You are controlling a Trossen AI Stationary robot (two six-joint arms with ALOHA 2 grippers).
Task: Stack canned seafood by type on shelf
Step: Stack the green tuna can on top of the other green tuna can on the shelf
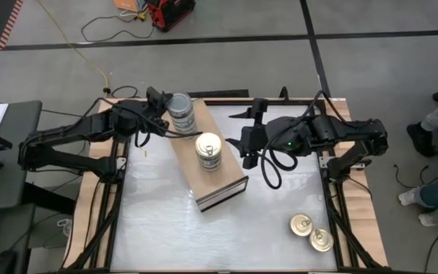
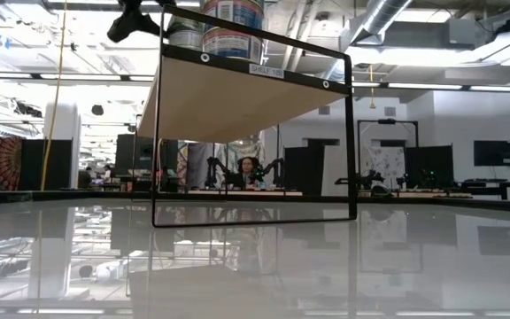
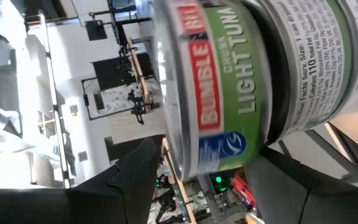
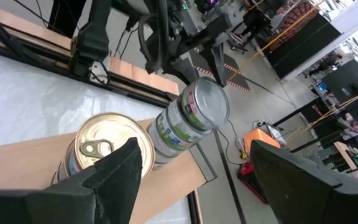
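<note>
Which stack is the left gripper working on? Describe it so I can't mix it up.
Find the shelf, the wood board lying slantwise across the table. Two stacks of tins stand on it; the left gripper is at the silver-topped stack at the far end. The other stack, mid-board, has a gold pull-tab top.

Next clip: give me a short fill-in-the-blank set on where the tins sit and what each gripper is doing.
1. The wooden shelf carries ____ stacks of tins.
2. The left gripper is at the stack with the ____ top.
3. The right gripper is open beside the stack with the ____ pull-tab top.
4. ____ loose gold-topped tins lie on the white table, off the shelf.

Missing words: two; silver; gold; Two
</note>
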